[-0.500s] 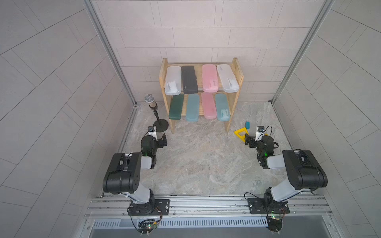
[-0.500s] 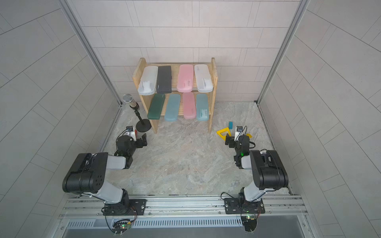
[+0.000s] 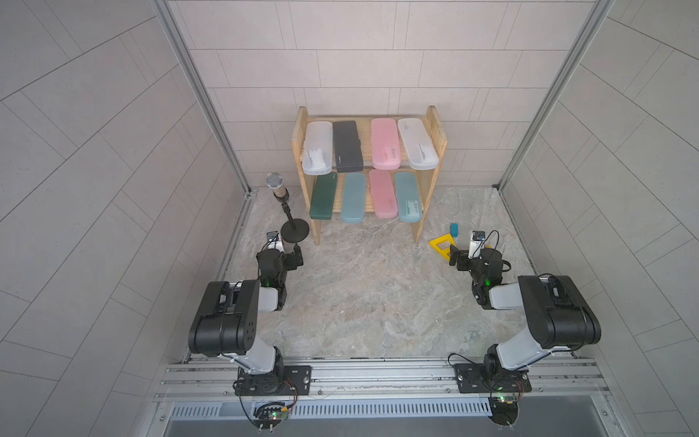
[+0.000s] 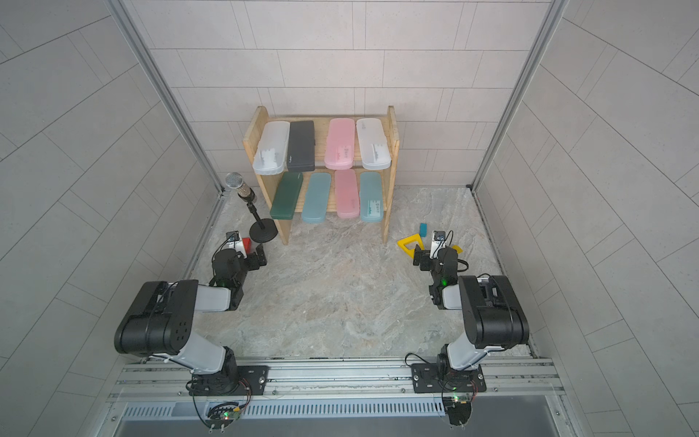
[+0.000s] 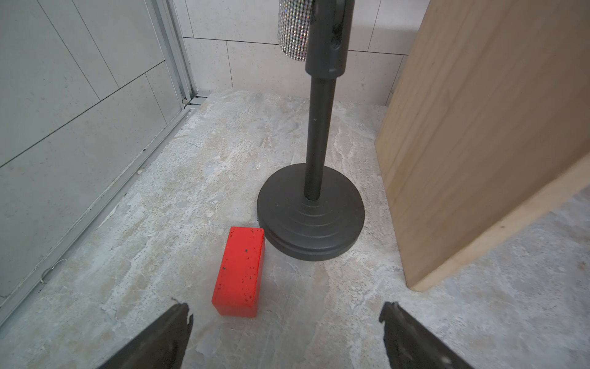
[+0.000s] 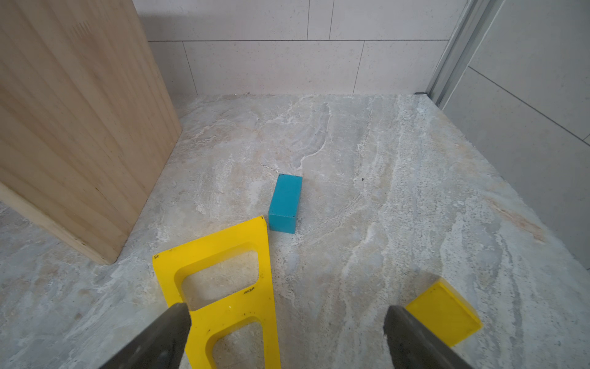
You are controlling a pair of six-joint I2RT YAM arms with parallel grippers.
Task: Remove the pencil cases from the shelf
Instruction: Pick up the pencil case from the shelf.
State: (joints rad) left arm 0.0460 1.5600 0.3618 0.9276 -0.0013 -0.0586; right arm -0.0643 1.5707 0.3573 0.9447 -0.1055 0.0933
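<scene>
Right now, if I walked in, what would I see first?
The wooden shelf at the back, with eight colourful pencil cases lying four to a tier. Then the sparkly microphone standing beside its left panel, and the bright yellow frame lying by the open right gripper.

Bright, even overhead light, soft faint shadows, no glare; wide-angle bending at the edges, wrist views sharp.

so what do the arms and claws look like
The left arm and right arm match: bulky black joint housings, pale grey links, thin black cables, a green light near each wrist. The left claw and right claw are dark and tapered.
</scene>
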